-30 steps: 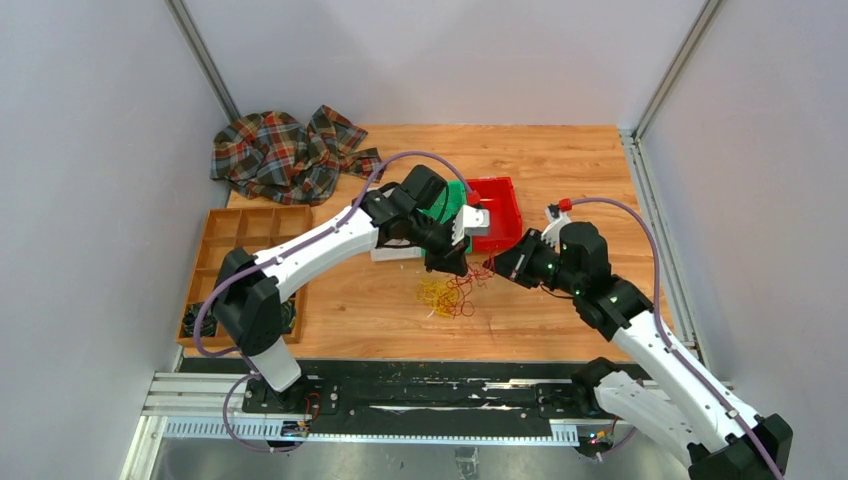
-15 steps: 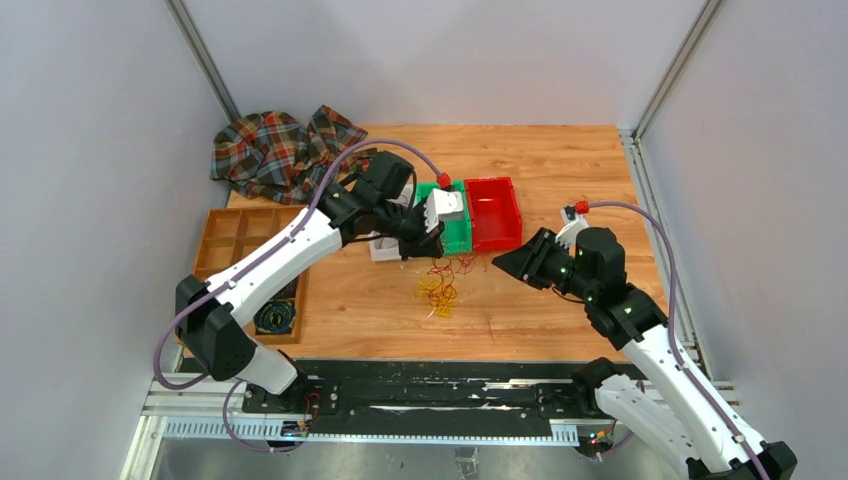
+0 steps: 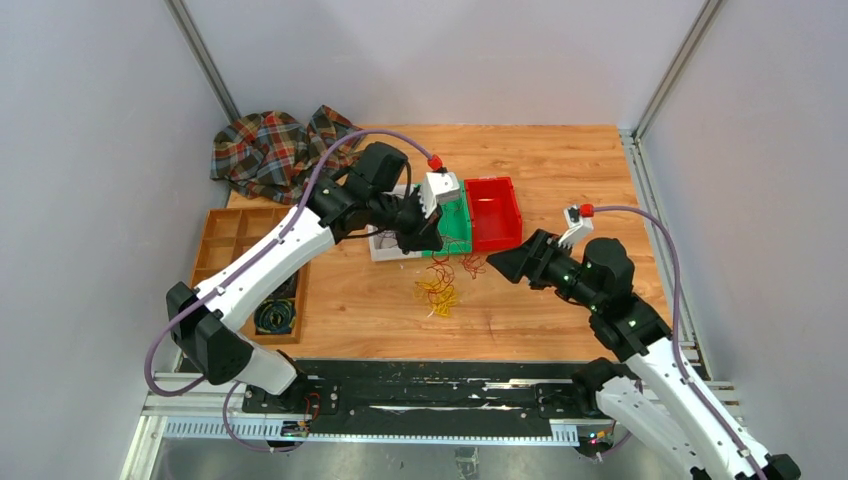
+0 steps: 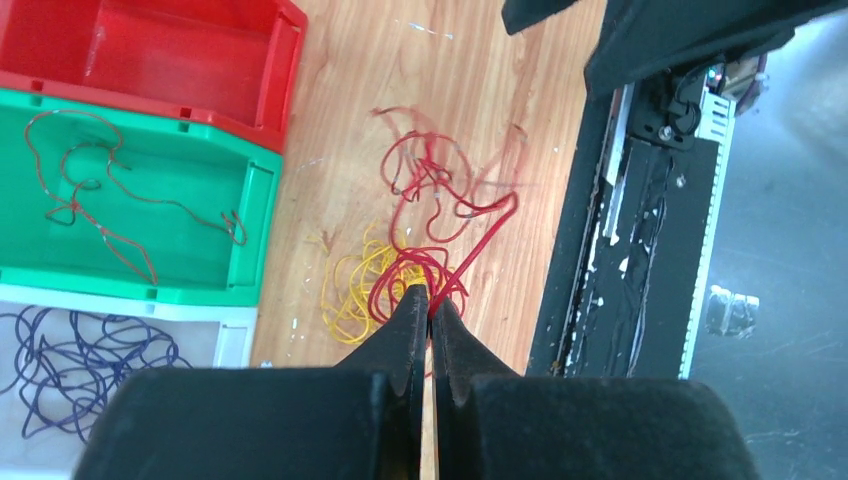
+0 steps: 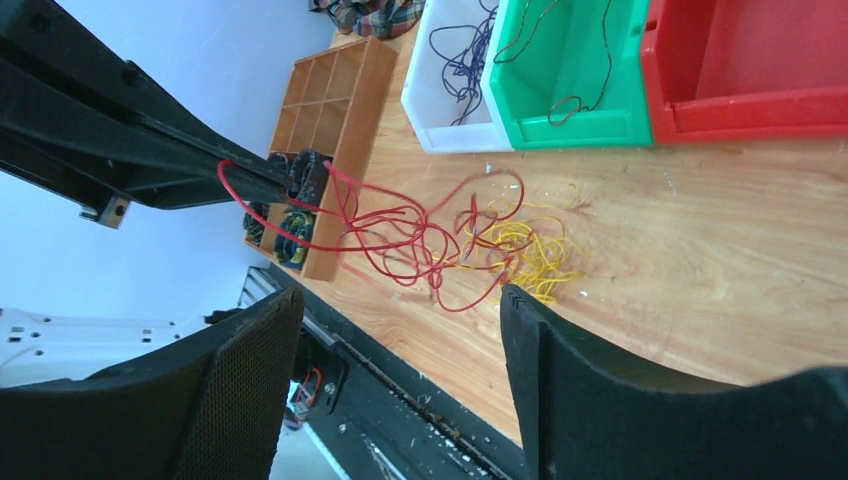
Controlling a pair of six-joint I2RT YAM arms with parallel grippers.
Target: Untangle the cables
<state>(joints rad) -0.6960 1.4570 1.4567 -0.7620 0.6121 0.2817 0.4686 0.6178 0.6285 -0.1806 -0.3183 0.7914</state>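
left tool (image 4: 428, 297) clamped on red strand (image 4: 405, 258)
cables (image 3: 440, 290) trail below it; right tool (image 5: 400, 300), wide, faces them alongside.

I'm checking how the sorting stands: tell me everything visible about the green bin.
The green bin is an open rectangular tray, apparently moulded plastic, upright on the wooden table, flush between the red bin and the white bin. Inside lies one thin red-brown cable, loosely looped across its floor.

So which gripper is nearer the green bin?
Left. The left gripper, pinching a red wire, is at the near edge of the green bin; the right gripper is farther, in front of the red bin.
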